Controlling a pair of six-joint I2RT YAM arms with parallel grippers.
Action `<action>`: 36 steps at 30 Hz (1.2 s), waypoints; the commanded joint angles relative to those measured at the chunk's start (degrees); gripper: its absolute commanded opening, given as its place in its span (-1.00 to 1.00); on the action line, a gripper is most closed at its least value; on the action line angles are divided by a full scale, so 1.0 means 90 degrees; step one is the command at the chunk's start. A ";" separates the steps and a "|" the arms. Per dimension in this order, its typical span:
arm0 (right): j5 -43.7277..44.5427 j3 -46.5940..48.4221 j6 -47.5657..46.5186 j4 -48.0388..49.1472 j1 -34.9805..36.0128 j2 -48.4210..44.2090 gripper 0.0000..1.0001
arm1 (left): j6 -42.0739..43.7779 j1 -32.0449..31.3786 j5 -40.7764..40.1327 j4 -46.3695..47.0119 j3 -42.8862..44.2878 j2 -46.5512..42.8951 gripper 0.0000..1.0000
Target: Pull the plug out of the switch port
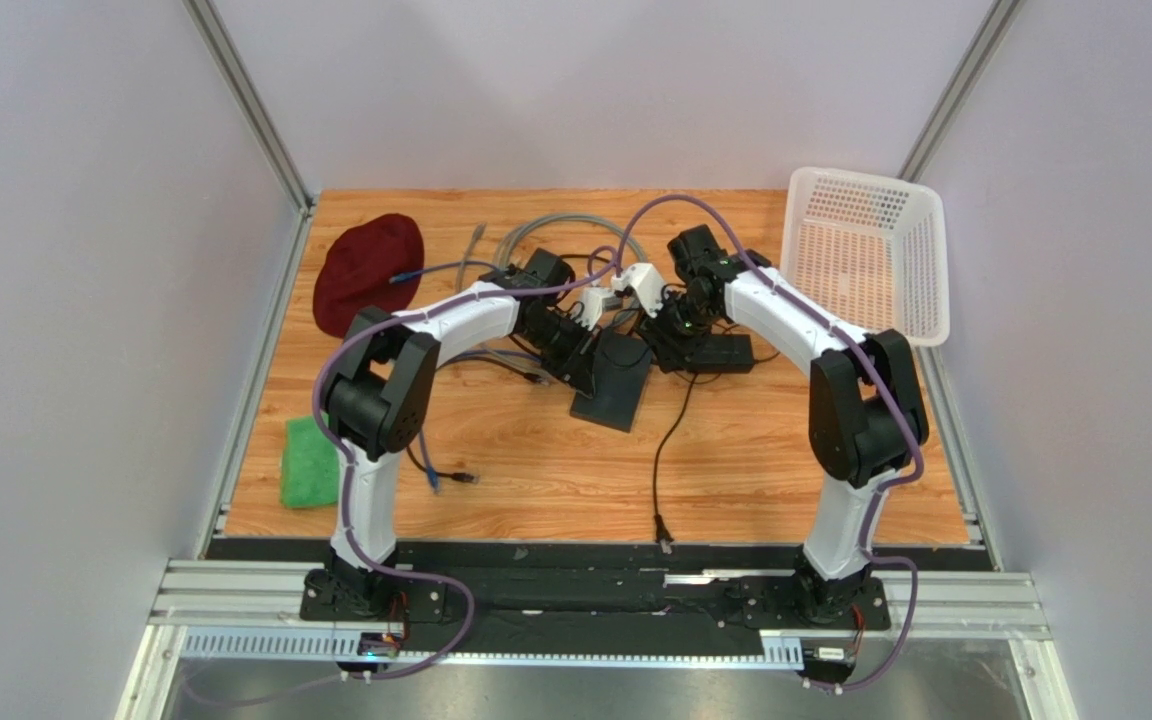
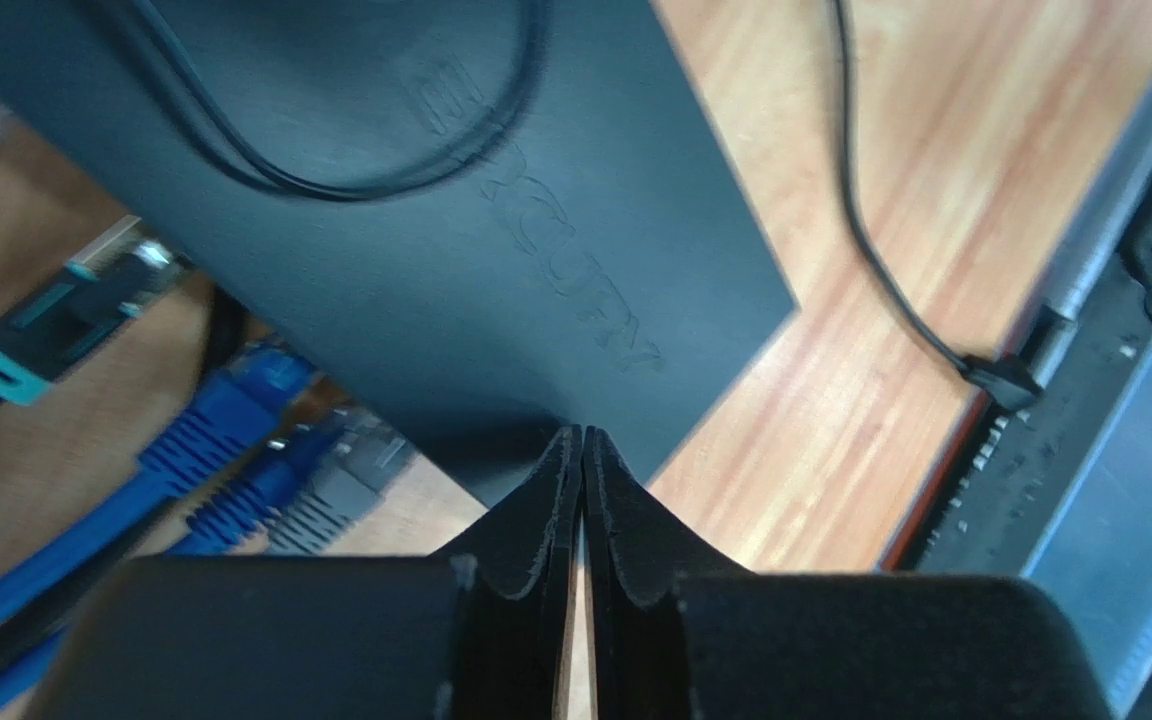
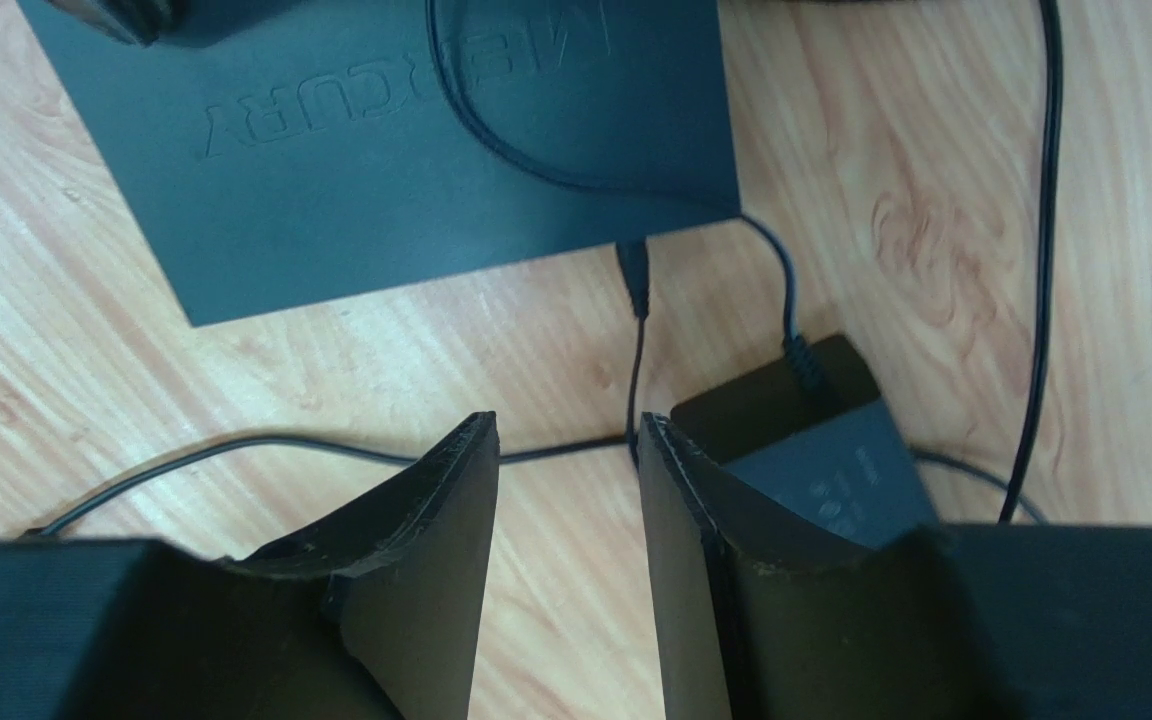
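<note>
- The switch, a flat matte black box with raised lettering on its lid, lies flat near the middle of the wooden table, between the two arms.
- A small black plug meets the switch's narrow edge near one corner. I cannot tell how deep it sits in the port.
- The plug's thin cord runs down from it into the gap of the right tool, whose fingers are spread apart just above the table and pinch nothing. I cannot tell whether the cord touches either finger.
- A second black cable crosses the switch's lid and leaves over the corner to a black power-adapter brick, which lies just beside the switch and partly under the right tool's finger.
- The left tool has its fingers pressed together with nothing between them, tips over the switch's opposite edge.
- Blue network plugs lie beside the switch on that side.
- Farther out are a grey cable coil behind the arms, a maroon cloth at the far left, a green cloth at the near left and a white basket at the far right.
</note>
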 commanded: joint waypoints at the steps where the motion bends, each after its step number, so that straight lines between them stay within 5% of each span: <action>1: -0.0209 0.0297 -0.0620 0.0338 0.0010 0.0256 -0.13 | 0.0134 0.0010 -0.0564 -0.0136 0.0343 0.0389 -0.78; 13: -0.0326 -0.0367 -0.1635 0.1061 -0.0127 0.0276 -0.10 | 0.0524 0.0156 0.0177 -0.0810 0.0900 0.1044 -0.75; 36: -0.0228 -0.0856 -0.1880 0.2096 -0.0214 0.0336 -0.12 | 0.0827 0.0351 0.1379 -0.1113 0.0939 0.1171 -0.79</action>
